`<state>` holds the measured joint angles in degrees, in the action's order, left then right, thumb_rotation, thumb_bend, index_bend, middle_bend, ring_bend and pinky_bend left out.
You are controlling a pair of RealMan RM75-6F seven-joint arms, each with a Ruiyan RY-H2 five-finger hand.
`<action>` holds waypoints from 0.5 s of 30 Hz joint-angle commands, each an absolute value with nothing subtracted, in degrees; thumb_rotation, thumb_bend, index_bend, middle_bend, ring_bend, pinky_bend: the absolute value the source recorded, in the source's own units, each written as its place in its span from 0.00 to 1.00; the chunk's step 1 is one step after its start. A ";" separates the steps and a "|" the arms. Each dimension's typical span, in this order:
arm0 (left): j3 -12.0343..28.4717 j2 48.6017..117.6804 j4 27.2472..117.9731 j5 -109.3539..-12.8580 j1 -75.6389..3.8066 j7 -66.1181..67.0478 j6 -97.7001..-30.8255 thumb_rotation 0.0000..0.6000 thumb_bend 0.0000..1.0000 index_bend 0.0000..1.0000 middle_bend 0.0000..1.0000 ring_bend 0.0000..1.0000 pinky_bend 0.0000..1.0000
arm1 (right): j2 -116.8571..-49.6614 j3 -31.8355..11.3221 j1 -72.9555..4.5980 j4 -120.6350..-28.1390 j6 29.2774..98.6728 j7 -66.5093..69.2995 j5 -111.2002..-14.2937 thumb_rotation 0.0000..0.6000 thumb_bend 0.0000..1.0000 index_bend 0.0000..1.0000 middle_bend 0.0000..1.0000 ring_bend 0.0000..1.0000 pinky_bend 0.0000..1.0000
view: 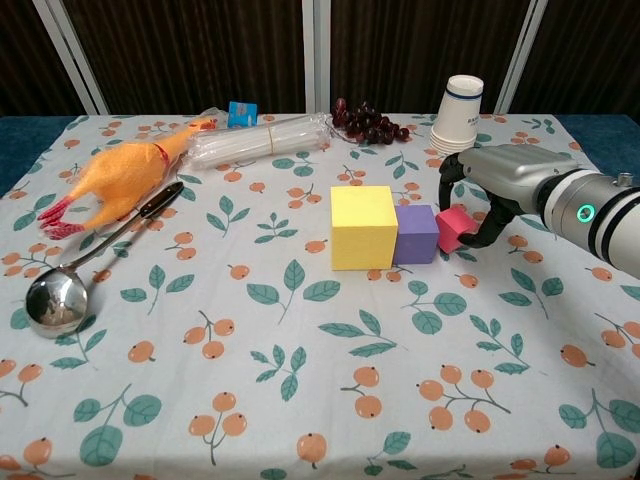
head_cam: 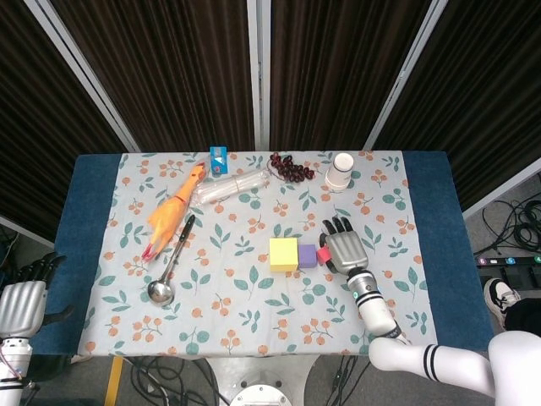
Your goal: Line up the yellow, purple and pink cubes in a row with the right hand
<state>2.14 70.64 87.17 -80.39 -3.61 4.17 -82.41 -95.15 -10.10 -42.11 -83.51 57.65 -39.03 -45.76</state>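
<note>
My right robot hand is gripping the pink cube, holding it just right of the purple cube. That one sits touching the yellow cube mid-bench. My left robot hand hangs off the bench's left edge, open and empty.

I see matt, foam-like cubes: yellow cube, purple cube, pink cube. Right hand: smooth silvery shell. Spoon: glossy metal. Tablecloth: printed matt cloth. Cup: paper.
</note>
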 commanded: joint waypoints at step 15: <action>2.01 71.09 86.12 -80.61 -3.55 3.07 -82.17 1.00 0.09 0.22 0.23 0.18 0.21 | -95.62 -9.07 -42.53 -84.11 58.87 -39.51 -44.94 1.00 0.15 0.40 0.07 0.00 0.00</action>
